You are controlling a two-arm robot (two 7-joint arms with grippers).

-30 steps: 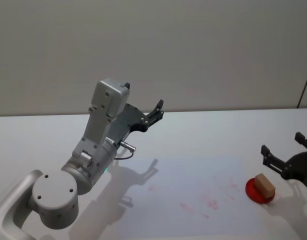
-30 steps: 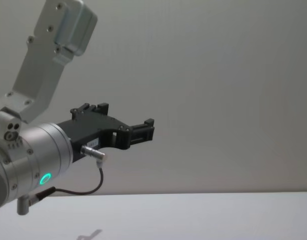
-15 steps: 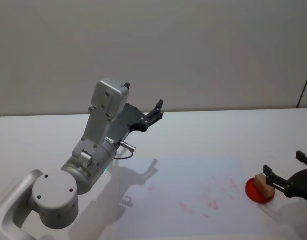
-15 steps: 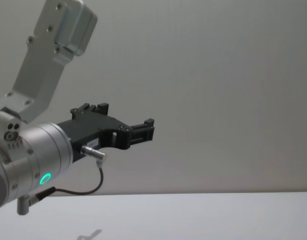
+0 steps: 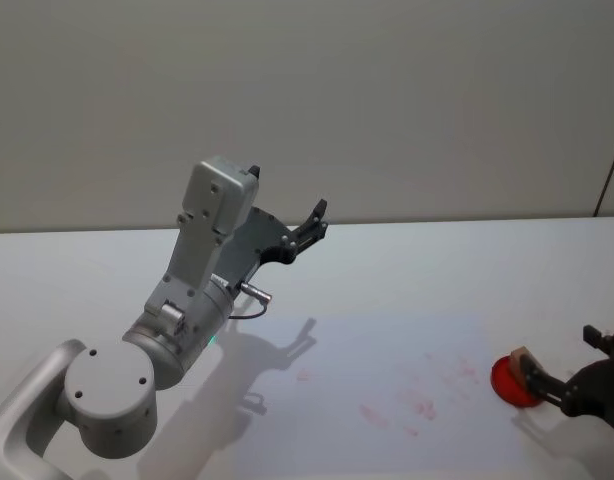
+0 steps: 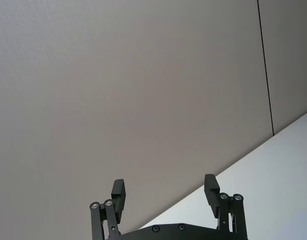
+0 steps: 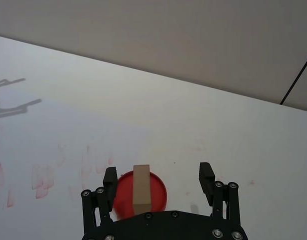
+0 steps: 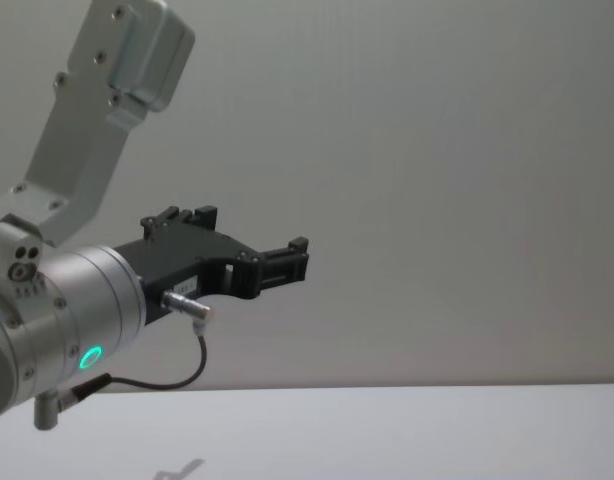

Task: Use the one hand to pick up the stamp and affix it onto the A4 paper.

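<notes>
Between the spread fingers of the right tool [image 7: 158, 175], the stamp [image 7: 141, 182]: touches neither finger, sits nearer one than the other. Stands on a round red pad [image 7: 156, 196] toward the right edge of the bench [image 5: 407, 270], just beside the right edge of the A4 paper [image 5: 367, 350]. From the head camera, only the top of the stamp [image 5: 521, 356] above the pad [image 5: 503, 380], the rest covered by a finger of the right tool [image 5: 557, 352], itself cut off by the right edge of the picture. From the right wrist, the near end of the stamp hidden behind the tool's black body; underside not to be made out. Looks like a plain light-brown wooden block, long and narrow, with square edges. Faint red prints scattered on the paper [image 7: 53, 135]. Over the left part of the bench, the left tool [image 6: 164, 185] raised high and idle, fingers apart, aimed at the wall [image 8: 437, 150].
</notes>
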